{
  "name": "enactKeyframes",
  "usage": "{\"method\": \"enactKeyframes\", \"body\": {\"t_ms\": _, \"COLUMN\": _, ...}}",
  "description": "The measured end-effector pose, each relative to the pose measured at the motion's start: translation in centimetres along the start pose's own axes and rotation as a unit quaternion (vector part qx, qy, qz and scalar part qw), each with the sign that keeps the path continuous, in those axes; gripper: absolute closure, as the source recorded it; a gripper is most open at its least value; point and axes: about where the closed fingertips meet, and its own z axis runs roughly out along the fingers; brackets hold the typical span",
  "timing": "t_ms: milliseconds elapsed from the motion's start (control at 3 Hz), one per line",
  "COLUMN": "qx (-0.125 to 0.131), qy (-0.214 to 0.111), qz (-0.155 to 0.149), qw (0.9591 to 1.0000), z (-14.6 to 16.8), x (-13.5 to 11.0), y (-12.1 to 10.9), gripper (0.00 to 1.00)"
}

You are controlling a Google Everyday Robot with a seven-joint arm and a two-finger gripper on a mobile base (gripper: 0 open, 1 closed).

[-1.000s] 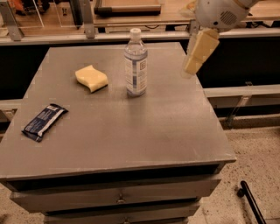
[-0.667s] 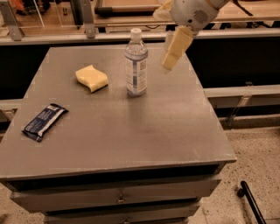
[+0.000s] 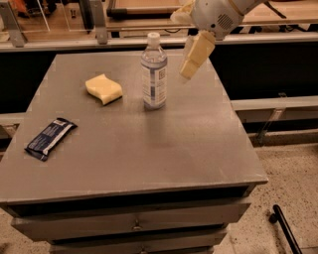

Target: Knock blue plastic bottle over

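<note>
Gripper (image 3: 189,72) hangs over the far right part of the table (image 3: 198,149), just to the right of the blue plastic bottle (image 3: 153,74). It is tilted, so its cream tip points down and to the left, level with the bottle's upper half. I read tip and bottle as near but apart, with a strip of grey tabletop showing between them, so no contact. I see nothing held in it. Open or closed I cannot tell from here: the cream end reads as one slab at this angle. The white rounded wrist housing (image 3: 216,15) sits above it at the top edge of the view.

Bottle: upright on the grey tabletop, toward the back and about midway across. White cap on, clear body, pale label with a printed panel facing me. Base flat on the surface, no lean that I can make out.

Other items on the table:
- yellow sponge (image 3: 103,89) — left of the bottle, near it but not touching, lying flat.
- dark-blue wrapper (image 3: 49,138) — flat near the left edge, well apart from bottle and sponge.

Below the front edge I see drawer fronts (image 3: 134,225). A black rod (image 3: 285,230) lies on the speckled floor at lower right.
</note>
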Motion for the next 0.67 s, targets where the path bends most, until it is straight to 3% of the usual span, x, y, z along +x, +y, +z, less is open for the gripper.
{"method": "enactKeyframes", "body": {"t_ms": 333, "qx": 0.006, "qy": -0.125, "qz": 0.001, "qw": 0.9921, "z": 2.5, "x": 0.2, "y": -0.9, "gripper": 0.0}}
{"method": "enactKeyframes", "body": {"t_ms": 667, "qx": 0.029, "qy": -0.239, "qz": 0.005, "qw": 0.9707, "z": 3.9, "x": -0.2, "y": -2.1, "gripper": 0.0}}
